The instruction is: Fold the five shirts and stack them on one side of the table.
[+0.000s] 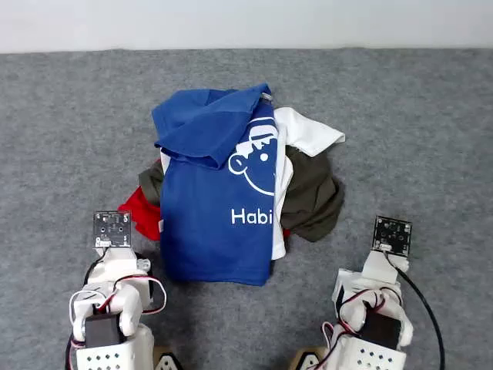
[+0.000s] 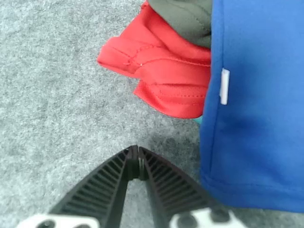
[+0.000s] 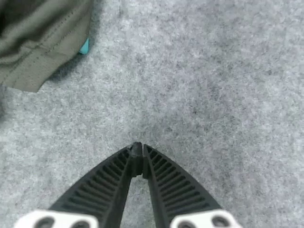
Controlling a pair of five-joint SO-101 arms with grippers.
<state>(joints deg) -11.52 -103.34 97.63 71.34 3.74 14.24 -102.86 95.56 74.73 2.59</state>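
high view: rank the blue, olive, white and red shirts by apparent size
1. blue printed fabric shirt
2. dark olive fabric shirt
3. white fabric shirt
4. red fabric shirt
Only uncovered cloth counted; white and red are close.

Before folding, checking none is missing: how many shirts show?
4: blue on top, white far right, olive near right, red left; a teal scrap beneath may be a fifth.

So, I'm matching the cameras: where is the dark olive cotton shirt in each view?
High view: dark olive cotton shirt pokes out from under the blue printed shirt, mostly on the right arm's side.
Left wrist view: a fold beside the red shirt.
Right wrist view: its hem, beyond the right gripper.
Shared landmark: grey felt table cover.
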